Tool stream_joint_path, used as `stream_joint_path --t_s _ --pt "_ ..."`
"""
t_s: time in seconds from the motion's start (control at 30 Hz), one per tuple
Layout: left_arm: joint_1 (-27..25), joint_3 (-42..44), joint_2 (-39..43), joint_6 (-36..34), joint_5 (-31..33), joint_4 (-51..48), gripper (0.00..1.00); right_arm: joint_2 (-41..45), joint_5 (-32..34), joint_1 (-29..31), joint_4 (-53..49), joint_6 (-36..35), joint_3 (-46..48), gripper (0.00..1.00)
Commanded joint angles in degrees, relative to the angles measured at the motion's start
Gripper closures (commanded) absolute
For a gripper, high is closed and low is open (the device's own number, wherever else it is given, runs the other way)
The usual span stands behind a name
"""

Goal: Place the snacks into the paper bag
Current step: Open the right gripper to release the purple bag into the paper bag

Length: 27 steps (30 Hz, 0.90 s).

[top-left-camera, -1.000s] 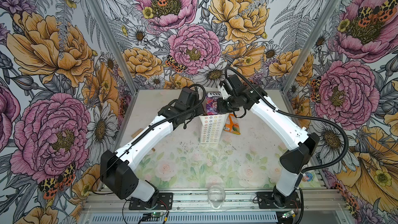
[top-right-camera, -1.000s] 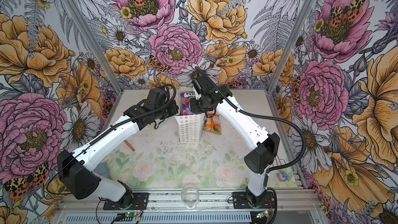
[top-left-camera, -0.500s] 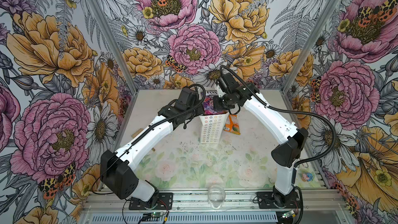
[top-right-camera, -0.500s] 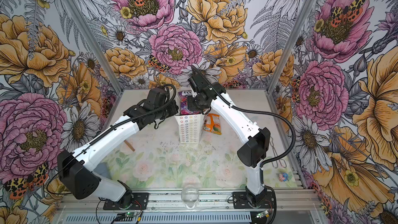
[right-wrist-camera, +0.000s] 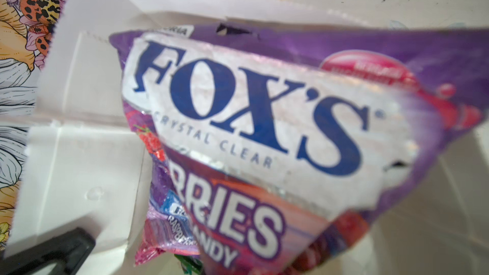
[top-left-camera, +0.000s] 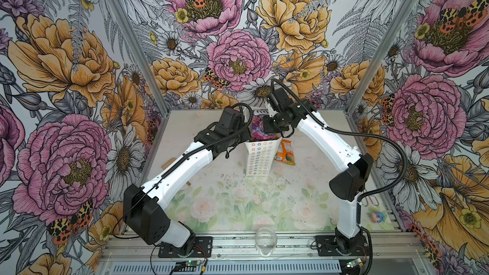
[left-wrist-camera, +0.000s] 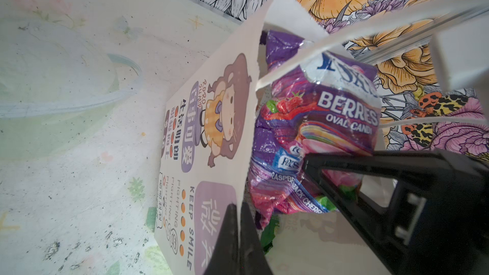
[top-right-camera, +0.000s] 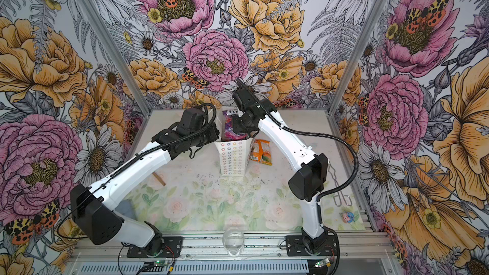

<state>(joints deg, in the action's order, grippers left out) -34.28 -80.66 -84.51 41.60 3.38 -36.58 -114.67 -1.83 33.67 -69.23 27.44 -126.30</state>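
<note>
1. We saw a clear glass [top-left-camera: 266, 239] standing on the metal rail [top-left-camera: 291, 243] at the front, about midway along it
2. A small wooden stick [top-right-camera: 159, 178] lay on the left of the floral table mat [top-left-camera: 238, 205]
3. Metal tongs [top-right-camera: 340, 194] lay by the mat's right edge, with a little pink-and-blue figure [top-right-camera: 349, 217] near them
4. Large printed flowers covered the walls [top-left-camera: 238, 56]
</note>
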Motion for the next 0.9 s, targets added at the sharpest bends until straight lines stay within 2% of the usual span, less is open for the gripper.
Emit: stream_joint_path --t_s 0.0,0.13,0.37,0.5,0.63,0.77,0.87 --pt "0.36 0.42 1.37 -0.30 -0.79 3.71 1.00 -0.96 1.02 -0.36 1.74 0.51 -3.04 0.90" --pt "0.44 0.54 1.37 -0.30 -0.65 3.71 1.00 -1.74 0.87 -0.36 1.78 0.65 -3.99 0.85" --pt "0.44 0.51 1.37 -0.30 -0.63 3.79 1.00 -2.58 0.30 -0.36 1.75 0.97 -5.18 0.83" --pt "0.45 0.72 1.37 -0.20 -0.74 3.79 1.00 -2.75 0.11 -0.36 1.74 1.01 -5.18 0.77" --pt "0.44 0.68 1.37 -0.19 -0.73 3.79 1.00 -2.73 0.20 -0.27 1.74 0.99 -5.12 0.64" --pt "0.42 0.63 1.34 -0.21 -0.74 3.85 1.00 -2.36 0.46 -0.27 1.73 0.95 -5.18 0.55" --pt "0.33 0.60 1.21 -0.12 -0.83 3.84 1.00 -2.09 0.47 -0.27 1.73 0.77 -5.18 0.42"
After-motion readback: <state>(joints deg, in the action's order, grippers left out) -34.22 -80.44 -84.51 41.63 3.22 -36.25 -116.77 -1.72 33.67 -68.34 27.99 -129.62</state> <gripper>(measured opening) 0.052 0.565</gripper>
